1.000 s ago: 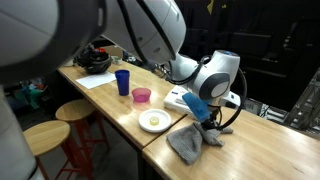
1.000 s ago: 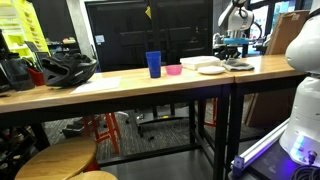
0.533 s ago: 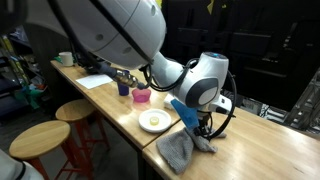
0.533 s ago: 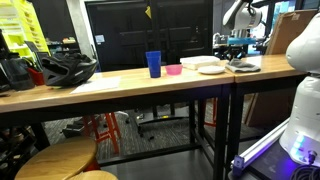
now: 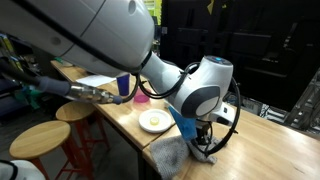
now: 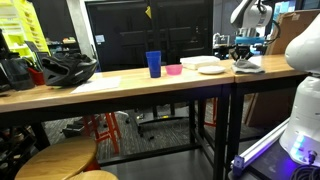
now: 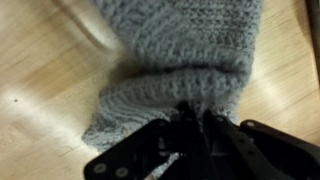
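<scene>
Grey knitted cloth (image 7: pixel 180 50) pinched tight in the claw (image 7: pixel 195 115), near the plate (image 5: pixel 153 121) (grasp made, I'd say); any next move wants that pinch firm.

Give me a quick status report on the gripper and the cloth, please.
Gripper shut on grey knit cloth. Cloth lying on wooden table. White plate close by.

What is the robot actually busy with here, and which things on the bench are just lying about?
In hand:
- gripper, shut on the cloth
- grey knitted cloth, lying on the wooden table

Lying about:
- white plate
- pink bowl
- blue cup
- black helmet
- sheet of paper
- round stool
</scene>
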You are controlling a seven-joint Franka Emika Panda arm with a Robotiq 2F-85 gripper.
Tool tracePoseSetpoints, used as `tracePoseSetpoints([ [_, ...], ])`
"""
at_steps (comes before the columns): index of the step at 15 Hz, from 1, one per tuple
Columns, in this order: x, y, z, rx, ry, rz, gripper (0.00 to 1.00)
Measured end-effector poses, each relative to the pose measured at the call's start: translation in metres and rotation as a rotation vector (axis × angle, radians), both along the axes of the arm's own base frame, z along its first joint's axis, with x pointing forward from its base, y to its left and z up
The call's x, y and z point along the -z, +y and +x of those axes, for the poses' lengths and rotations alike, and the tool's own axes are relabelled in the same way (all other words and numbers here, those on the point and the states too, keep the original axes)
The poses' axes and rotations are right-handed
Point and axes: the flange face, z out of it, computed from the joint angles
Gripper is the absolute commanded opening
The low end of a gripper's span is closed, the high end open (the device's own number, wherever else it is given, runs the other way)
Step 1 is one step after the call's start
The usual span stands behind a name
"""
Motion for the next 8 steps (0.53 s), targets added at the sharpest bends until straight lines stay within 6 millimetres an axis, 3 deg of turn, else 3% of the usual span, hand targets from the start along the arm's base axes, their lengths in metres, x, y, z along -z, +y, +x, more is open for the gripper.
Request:
tracePoseSetpoints([
  [8, 0.001, -0.058, -0.038, 0.101, -0.019, 0.019, 0.02],
])
